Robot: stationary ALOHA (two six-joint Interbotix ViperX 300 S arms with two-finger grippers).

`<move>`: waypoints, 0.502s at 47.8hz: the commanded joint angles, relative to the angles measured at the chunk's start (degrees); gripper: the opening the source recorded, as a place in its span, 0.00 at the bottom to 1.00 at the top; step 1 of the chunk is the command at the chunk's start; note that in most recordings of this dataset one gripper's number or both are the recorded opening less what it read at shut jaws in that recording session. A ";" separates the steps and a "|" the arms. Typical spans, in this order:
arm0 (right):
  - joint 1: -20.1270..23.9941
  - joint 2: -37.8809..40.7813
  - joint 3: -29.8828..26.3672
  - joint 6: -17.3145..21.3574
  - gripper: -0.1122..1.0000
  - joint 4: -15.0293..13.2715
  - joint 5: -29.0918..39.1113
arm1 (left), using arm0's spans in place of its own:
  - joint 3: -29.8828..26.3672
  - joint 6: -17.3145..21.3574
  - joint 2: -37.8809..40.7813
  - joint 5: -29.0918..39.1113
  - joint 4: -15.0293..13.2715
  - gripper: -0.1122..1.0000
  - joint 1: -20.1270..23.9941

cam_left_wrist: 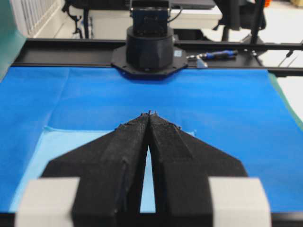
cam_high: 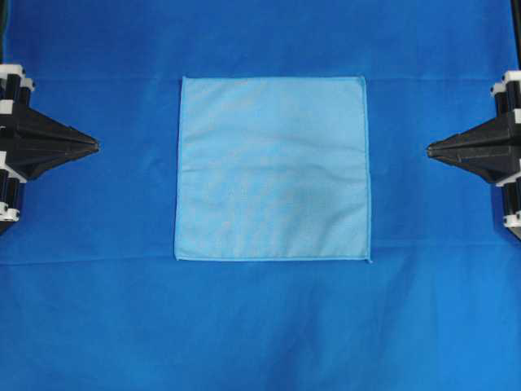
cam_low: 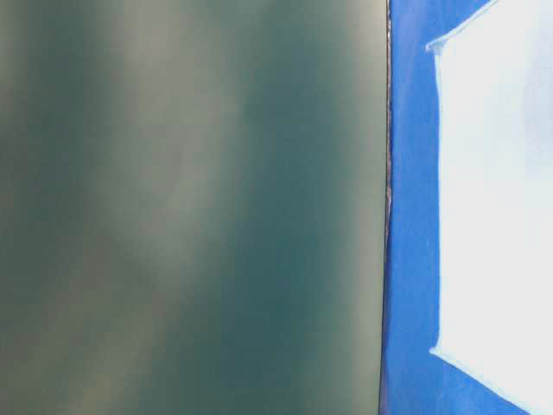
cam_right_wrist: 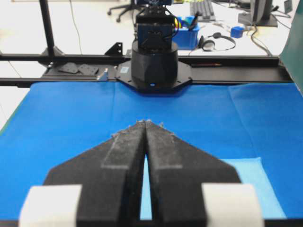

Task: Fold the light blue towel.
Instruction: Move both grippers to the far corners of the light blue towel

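Observation:
The light blue towel (cam_high: 273, 169) lies flat and unfolded as a square in the middle of the royal-blue sheet (cam_high: 269, 326). It also shows in the table-level view (cam_low: 501, 207), in the left wrist view (cam_left_wrist: 61, 146) and in the right wrist view (cam_right_wrist: 255, 182). My left gripper (cam_high: 96, 146) is shut and empty, off the towel's left edge at mid height. My right gripper (cam_high: 430, 149) is shut and empty, off the towel's right edge. In both wrist views the fingertips (cam_left_wrist: 149, 114) (cam_right_wrist: 144, 122) meet at a point above the sheet.
The opposite arm's black base (cam_left_wrist: 149, 45) (cam_right_wrist: 158, 56) stands at the sheet's far edge in each wrist view. A dark green panel (cam_low: 190, 207) fills the left of the table-level view.

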 commanded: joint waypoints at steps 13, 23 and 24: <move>-11.07 5.80 -5.01 0.62 0.10 0.70 10.99 | -1.49 0.26 7.21 -0.97 -1.23 0.10 7.21; -19.78 13.89 -5.98 0.62 0.10 0.62 13.27 | -2.55 0.18 17.05 -2.11 -1.23 0.10 13.89; -20.48 14.85 -6.06 0.62 0.10 0.62 13.36 | -2.72 0.18 18.11 -2.46 -1.23 0.10 14.50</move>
